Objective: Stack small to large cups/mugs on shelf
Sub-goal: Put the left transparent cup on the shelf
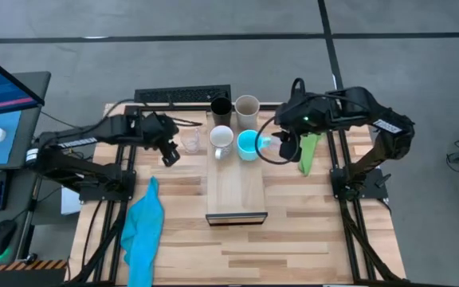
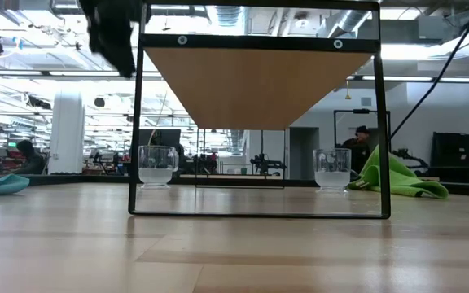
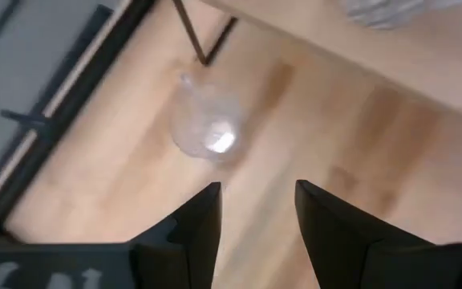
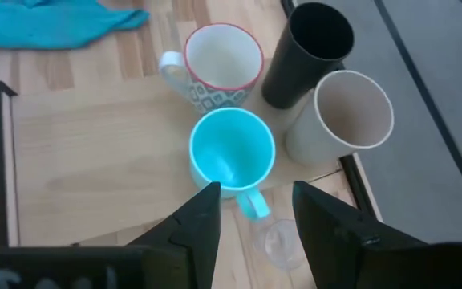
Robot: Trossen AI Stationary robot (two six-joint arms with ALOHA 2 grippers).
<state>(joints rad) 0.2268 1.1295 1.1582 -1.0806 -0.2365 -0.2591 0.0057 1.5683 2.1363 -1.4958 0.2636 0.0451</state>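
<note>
On the far end of the light-wood shelf (image 1: 236, 191) stand a black cup (image 1: 221, 107), a beige cup (image 1: 247, 105), a white mug (image 1: 221, 139) and a turquoise mug (image 1: 248, 143), all upright. One clear glass cup (image 1: 190, 142) stands on the table left of the shelf, another (image 4: 281, 241) right of it. My left gripper (image 1: 170, 151) hangs open above and just near of the left glass cup (image 3: 207, 128). My right gripper (image 1: 287, 147) is open above the right glass cup, beside the turquoise mug's handle (image 4: 251, 205).
A blue cloth (image 1: 143, 227) lies at the table's near left and a green cloth (image 1: 309, 151) at the right, by my right arm. A keyboard (image 1: 182, 96) lies along the far edge. The shelf's dark frame legs (image 2: 135, 114) stand near both glass cups.
</note>
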